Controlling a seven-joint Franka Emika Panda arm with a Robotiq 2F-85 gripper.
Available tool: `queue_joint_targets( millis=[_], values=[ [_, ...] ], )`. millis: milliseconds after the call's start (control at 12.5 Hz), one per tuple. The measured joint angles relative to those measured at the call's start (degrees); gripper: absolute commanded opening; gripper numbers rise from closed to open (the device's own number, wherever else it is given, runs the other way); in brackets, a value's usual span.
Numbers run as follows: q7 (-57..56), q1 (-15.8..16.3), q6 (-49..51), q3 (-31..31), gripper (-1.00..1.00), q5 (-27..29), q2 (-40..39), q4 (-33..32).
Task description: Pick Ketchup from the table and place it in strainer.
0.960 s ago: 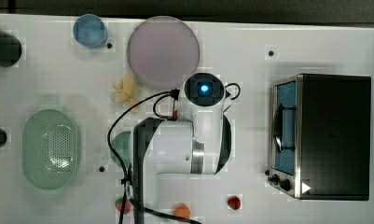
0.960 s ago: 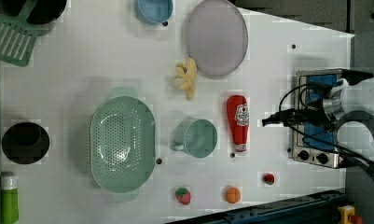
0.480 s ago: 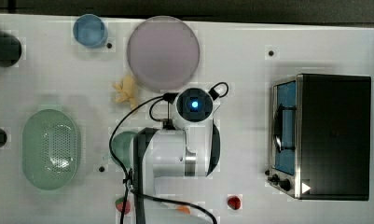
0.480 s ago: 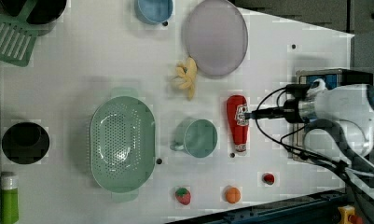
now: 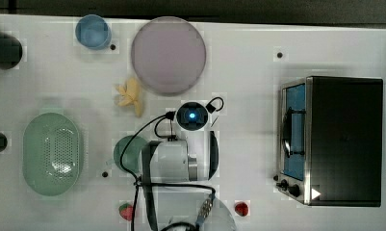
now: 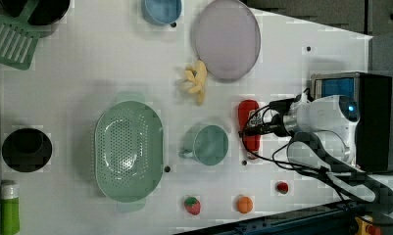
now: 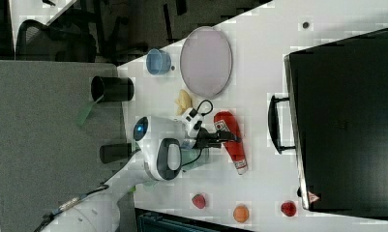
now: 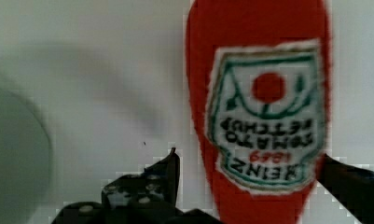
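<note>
Covering the room's middle, white table [image 5: 248, 72] bears ketchup [image 8: 259, 56] — tool [image 8: 250, 177] spread wide astride it.

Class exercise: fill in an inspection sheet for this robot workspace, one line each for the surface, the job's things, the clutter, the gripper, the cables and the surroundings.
Surface: white table, mostly bare between items.
Job's things: ketchup lying flat on the table; strainer empty, away from the bottle.
Clutter: green mug between strainer and ketchup; lilac plate; blue bowl; banana toy; strawberry; orange fruit; dark-red fruit; green spatula; toaster oven.
Gripper: gripper open, a finger on either side of the ketchup, not yet closed.
Cables: black cables trailing from the arm.
Surroundings: grey partition, black chair.
</note>
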State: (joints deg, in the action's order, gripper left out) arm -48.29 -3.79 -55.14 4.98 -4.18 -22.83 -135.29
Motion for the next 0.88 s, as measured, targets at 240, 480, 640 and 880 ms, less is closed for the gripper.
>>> queue_joint_targets(
  millis=[240,480,640,880],
  values=[
    [0.0,-0.11,-1.57,0.21,0.69,-0.45,-1.76,-0.34],
    [-0.08,0.11,-3.44,0.46,0.26,-0.56,-1.69,0.22],
    [-0.08,0.1,-3.27,0.31,0.26,-0.4,-0.69,0.0],
    [-0.08,0.15,-0.64,0.17,0.26,-1.01,5.41,-0.78]
  ],
)
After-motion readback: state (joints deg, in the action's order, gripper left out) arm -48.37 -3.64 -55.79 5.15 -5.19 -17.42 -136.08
